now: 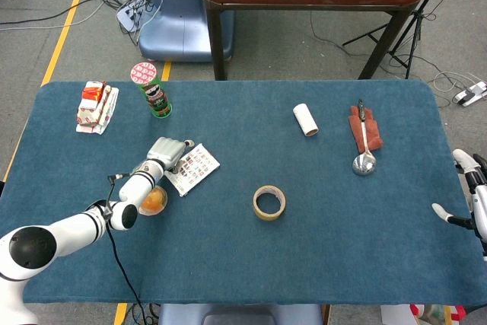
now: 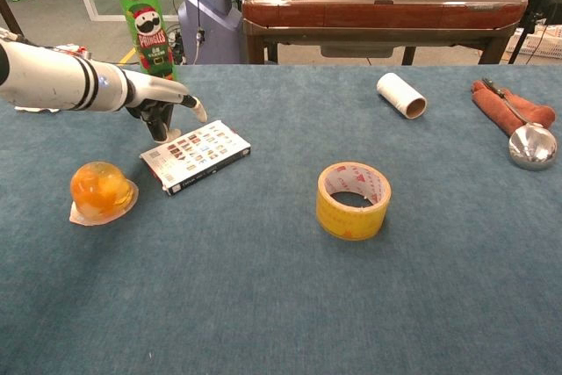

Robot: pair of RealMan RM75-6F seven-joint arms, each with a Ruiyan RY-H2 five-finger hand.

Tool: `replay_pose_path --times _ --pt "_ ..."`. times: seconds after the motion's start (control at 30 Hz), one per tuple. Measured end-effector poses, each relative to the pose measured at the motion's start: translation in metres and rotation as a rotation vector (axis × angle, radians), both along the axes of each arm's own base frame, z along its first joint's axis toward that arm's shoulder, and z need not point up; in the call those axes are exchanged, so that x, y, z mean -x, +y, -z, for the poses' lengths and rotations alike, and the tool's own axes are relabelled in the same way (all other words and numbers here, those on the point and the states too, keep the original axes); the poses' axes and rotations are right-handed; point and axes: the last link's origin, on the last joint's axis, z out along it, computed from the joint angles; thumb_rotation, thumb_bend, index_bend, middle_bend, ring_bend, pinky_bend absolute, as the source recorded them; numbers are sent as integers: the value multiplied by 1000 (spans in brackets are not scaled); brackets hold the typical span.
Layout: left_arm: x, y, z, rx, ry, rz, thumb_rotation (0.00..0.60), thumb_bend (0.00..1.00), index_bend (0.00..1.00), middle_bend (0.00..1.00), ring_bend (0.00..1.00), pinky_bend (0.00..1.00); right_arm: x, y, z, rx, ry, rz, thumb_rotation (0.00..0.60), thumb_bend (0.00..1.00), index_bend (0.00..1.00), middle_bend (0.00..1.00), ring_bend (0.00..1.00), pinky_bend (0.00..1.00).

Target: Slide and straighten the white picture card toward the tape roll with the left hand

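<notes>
The left hand [image 2: 162,104] hovers with fingers loosely spread, holding nothing, just beside the far-left corner of the white picture card [image 2: 196,155]. The card lies skewed on the blue worktop [image 2: 281,305], well apart from the yellow tape roll [image 2: 354,200].

A Pringles can [image 1: 154,90] stands behind an orange jelly cup [image 2: 101,191].

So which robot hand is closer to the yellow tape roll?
The left. The left hand sits by the white picture card, left of the tape roll. The right hand is far off at the table's right edge.
</notes>
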Motion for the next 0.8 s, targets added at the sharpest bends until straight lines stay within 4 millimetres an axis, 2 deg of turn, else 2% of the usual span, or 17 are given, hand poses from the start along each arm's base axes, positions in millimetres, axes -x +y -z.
replay_pose_path --times 0.43,0.8 --pt "-2 -9 -1 24 45 -9 600 598 181 1000 987 1000 -2 1 0 2 7 -7 600 131 98 125 7 196" --pt "-22 -21 9 72 27 30 600 598 222 1000 988 1000 -4 2 -3 12 0 -9 600 131 98 125 7 196"
